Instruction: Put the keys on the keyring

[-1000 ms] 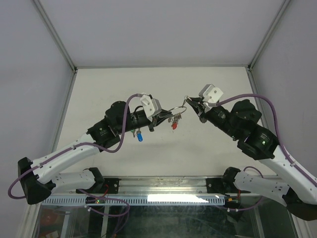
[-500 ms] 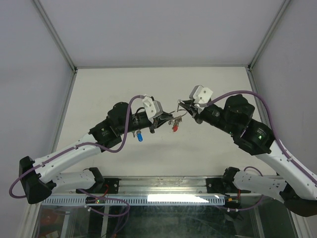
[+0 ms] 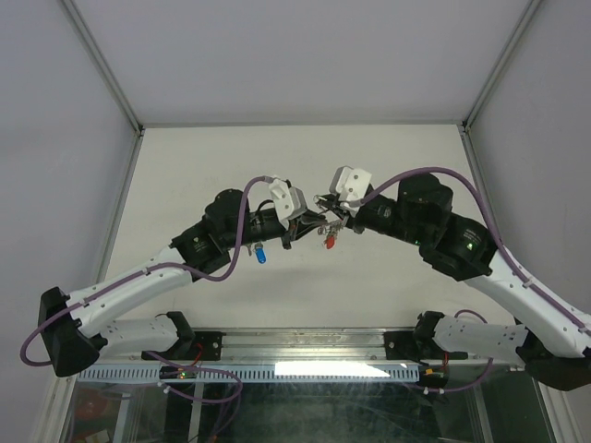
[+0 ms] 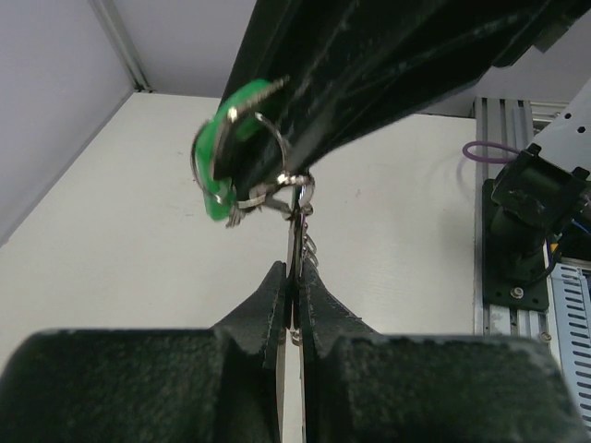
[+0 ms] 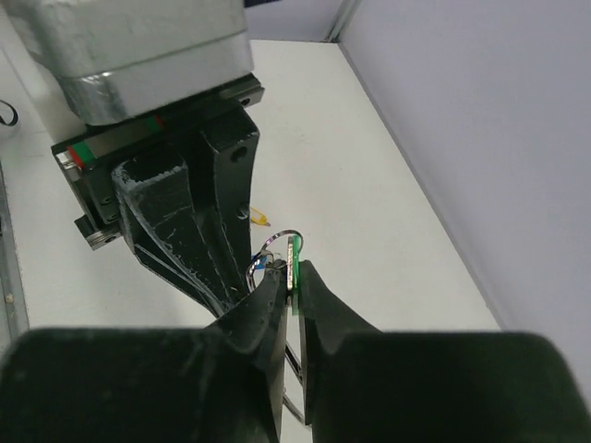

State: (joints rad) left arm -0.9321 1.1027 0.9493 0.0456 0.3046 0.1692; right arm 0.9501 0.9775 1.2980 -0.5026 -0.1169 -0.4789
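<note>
While the left gripper [image 4: 294,273] stands clamped shut on the thin round silver wire keyring [image 3: 321,220] and holds it up above the white table [image 3: 397,157], the right gripper [image 5: 293,275] meets it head-on. Its black fingers are narrowed on a small, silver-bladed, green-capped key [image 4: 220,180], pinched edge-on between the tips. From where I stand, the step in hand looks to be threading that key onto the wire.

To do it well, I judge the left arm should hold steady so the ring does not swing. The right arm should work the key's hole onto the free end of the coil and turn it along the wire rather than push straight in. Letting go too soon would drop the key to the table. A small red-capped key [image 3: 328,240] hangs from the bunch between the two grippers, and its weight may tug the ring round. A small blue-capped key [image 3: 261,253] lies on the table under the left arm, not yet on the ring.

Much is hard to make out. The split in the ring shows in no view, and I cannot tell whether the green key's hole is on the wire or only beside it. From above, the two wrists crowd the meeting point. The right wrist view shows a small yellow speck [image 5: 262,219] on the table beyond, perhaps another key, too small to be sure
</note>
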